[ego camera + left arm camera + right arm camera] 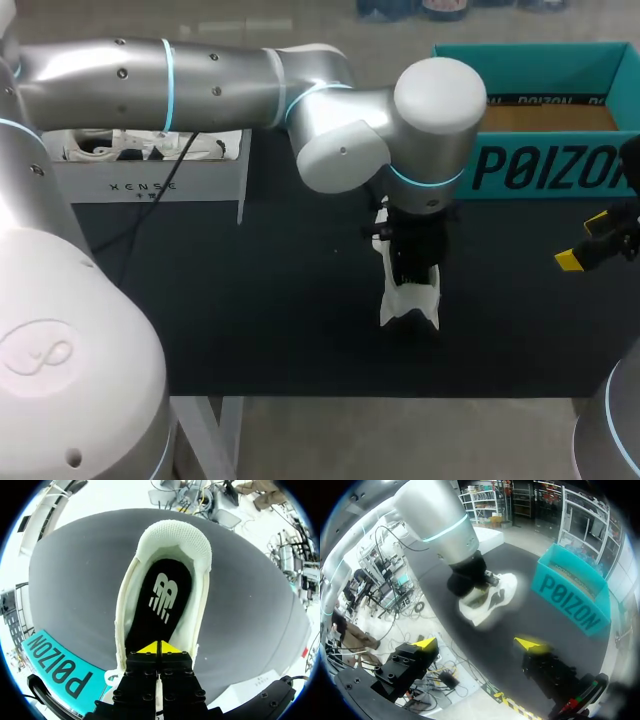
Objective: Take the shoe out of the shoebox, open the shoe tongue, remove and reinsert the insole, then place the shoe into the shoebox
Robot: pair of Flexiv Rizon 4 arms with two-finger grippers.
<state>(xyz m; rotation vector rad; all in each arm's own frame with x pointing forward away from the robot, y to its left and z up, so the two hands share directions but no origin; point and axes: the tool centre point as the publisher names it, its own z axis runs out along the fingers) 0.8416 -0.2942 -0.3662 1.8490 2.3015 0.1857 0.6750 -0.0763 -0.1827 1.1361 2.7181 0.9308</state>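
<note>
Shoe (410,297): white, out of the box, standing on its sole on the dark bench (230,300) about midway between the left and right edges, heel end towards the near edge.
Insole (161,602): black with a white mark, lying flat inside the shoe, seen through the mouth below the padded heel collar.
Left claw (160,648): straight above the shoe's mouth, pointing down into it; its two yellow tips are pressed together with no gap, just over the front part of the insole. Whether they pinch anything I cannot tell.
Left arm (200,85): comes in from the far left corner and reaches to the middle of the bench.
Right claw (476,643): fingers spread wide with nothing between them, hanging by the right edge, well apart from the shoe.
Shoebox (545,165): teal, open-topped, at the far right corner, brown floor showing inside, no shoe in it.
</note>
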